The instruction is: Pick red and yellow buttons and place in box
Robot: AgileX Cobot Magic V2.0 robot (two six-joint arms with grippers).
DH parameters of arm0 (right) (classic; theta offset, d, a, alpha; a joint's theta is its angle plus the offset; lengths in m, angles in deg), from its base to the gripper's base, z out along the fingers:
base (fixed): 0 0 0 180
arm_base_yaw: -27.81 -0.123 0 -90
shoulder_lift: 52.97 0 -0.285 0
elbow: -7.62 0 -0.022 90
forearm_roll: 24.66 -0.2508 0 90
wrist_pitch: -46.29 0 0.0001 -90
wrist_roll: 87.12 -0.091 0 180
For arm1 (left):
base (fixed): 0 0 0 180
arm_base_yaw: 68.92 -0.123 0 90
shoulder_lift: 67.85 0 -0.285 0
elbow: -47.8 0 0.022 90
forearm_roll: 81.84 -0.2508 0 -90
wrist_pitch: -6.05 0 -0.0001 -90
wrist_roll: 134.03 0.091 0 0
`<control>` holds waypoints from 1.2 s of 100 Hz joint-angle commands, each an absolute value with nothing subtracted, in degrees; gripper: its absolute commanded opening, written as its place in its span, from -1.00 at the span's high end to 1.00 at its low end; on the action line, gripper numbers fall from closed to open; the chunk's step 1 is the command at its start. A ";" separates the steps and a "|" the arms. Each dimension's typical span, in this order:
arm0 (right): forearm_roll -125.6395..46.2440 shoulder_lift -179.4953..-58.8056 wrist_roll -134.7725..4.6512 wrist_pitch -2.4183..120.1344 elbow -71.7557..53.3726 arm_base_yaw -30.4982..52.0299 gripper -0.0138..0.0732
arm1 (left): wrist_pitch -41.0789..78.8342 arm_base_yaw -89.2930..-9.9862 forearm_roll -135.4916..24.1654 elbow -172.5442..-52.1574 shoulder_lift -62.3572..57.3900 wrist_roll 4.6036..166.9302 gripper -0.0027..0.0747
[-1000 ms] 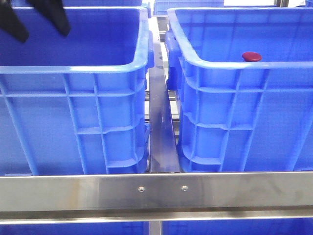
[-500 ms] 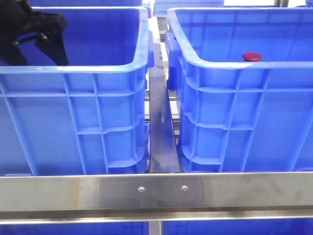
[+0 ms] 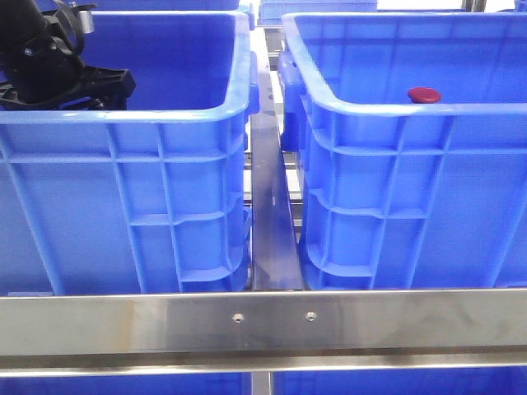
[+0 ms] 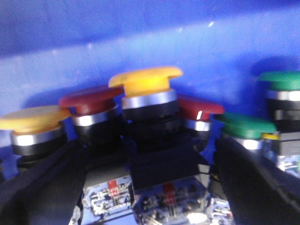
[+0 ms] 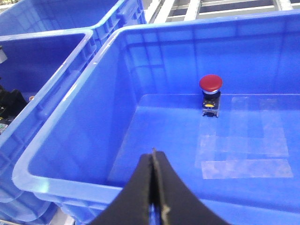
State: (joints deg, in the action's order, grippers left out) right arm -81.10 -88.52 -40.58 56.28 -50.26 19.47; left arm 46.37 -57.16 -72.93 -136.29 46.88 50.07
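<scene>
The left gripper (image 4: 150, 187), spread wide inside the left crate (image 3: 165, 115), straddles an upright yellow button (image 4: 145, 82) directly ahead; the right gripper (image 5: 153, 187), pressed together, hovers at the box (image 5: 65, 145) with a red button (image 5: 211, 83)

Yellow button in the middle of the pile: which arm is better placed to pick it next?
Left. Its hand is down inside the left crate, with open fingers on either side of the yellow button. The right hand is shut and hovers over the right crate, which holds one red button.
</scene>
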 commanded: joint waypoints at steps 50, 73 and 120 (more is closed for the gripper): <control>-81.45 -88.54 -40.00 54.60 -48.79 19.54 0.84 | 43.83 -57.26 -71.82 -138.29 43.36 50.11 0.65; -81.45 -88.54 -40.00 54.60 -48.79 19.54 0.84 | 47.64 -56.90 -71.82 -138.29 38.00 50.11 0.66; -81.45 -88.54 -40.00 54.60 -48.79 19.54 0.84 | 60.29 -56.49 -51.15 -138.08 27.39 68.40 0.66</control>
